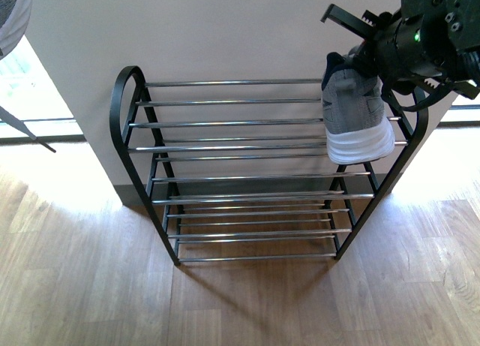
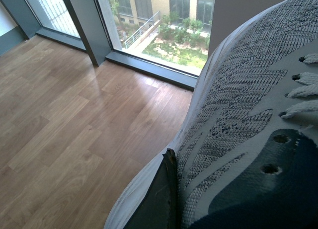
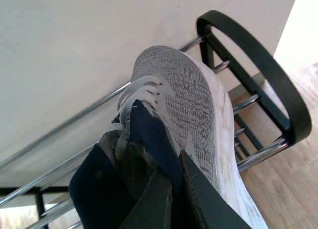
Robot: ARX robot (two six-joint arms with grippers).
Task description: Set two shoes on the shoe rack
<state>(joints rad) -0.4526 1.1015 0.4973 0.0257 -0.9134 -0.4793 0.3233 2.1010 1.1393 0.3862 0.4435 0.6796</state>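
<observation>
The shoe rack [image 1: 240,123] stands against the wall, black side frames with chrome rods in several tiers. One grey sneaker [image 1: 352,113] hangs toe-down with its white sole facing out, over the right end of the top tier. My right gripper [image 1: 358,52] is shut on its navy collar [image 3: 149,134], with both fingers [image 3: 198,194] pinching it. The other grey sneaker [image 2: 248,114] fills the left wrist view, well above the floor. My left gripper [image 2: 174,162] is shut on its side, and only one finger [image 2: 156,199] shows. A sliver of that shoe [image 1: 11,16] shows at the front view's top left corner.
A pale wall [image 1: 225,31] backs the rack. Wood floor [image 1: 240,301] spreads in front of it. Bright windows lie at floor level on both sides of the wall. A dark window frame [image 2: 89,25] and sill stand beyond the left-hand sneaker. A dark gripper finger juts in at far left.
</observation>
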